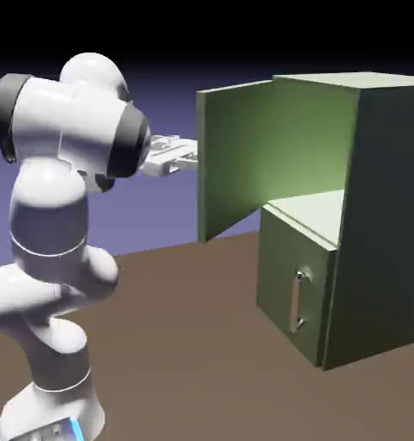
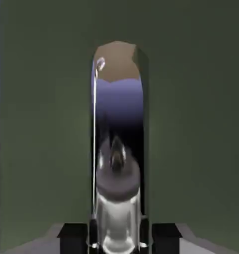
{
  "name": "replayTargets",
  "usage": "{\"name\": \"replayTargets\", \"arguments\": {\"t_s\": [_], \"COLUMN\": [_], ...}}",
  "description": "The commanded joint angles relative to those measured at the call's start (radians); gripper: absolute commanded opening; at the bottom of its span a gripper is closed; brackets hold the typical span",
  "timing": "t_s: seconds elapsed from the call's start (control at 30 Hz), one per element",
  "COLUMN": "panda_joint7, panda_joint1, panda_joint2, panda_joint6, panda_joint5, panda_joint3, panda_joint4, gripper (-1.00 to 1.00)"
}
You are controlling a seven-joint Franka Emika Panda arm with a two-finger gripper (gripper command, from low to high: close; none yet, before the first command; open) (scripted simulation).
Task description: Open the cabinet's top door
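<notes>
While the top door (image 1: 236,159) stands swung wide from the cabinet (image 1: 365,215), above the shut lower door (image 1: 292,288), the pincer (image 2: 117,238) is clamped on its handle (image 2: 116,198)

The tall olive-green flat door panel (image 1: 236,159) stands swung wide, laying the boxy olive-green cabinet's (image 1: 373,224) upper compartment open from the front. The white arm's two-finger gripper (image 1: 193,155) sits at the panel's outer face. The brown tabletop (image 1: 184,344) lies clear beneath. In the hand view, the polished silver bar handle (image 2: 116,163) fills the gap between the fingers.
</notes>
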Motion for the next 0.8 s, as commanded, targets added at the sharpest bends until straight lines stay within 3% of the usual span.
{"name": "replayTargets", "arguments": {"t_s": [0.0, 0.47, 0.77], "panda_joint7": [0.012, 0.044, 0.036], "panda_joint1": [0.008, 0.059, 0.372], "panda_joint2": [-0.036, -0.537, -0.584], "panda_joint6": [-0.006, -0.064, -0.048], "panda_joint5": [0.031, 0.403, 0.426], "panda_joint3": [-0.006, -0.128, -0.454], "panda_joint4": [0.029, 0.464, 0.482], "gripper": [-1.00, -1.00, -1.00]}}
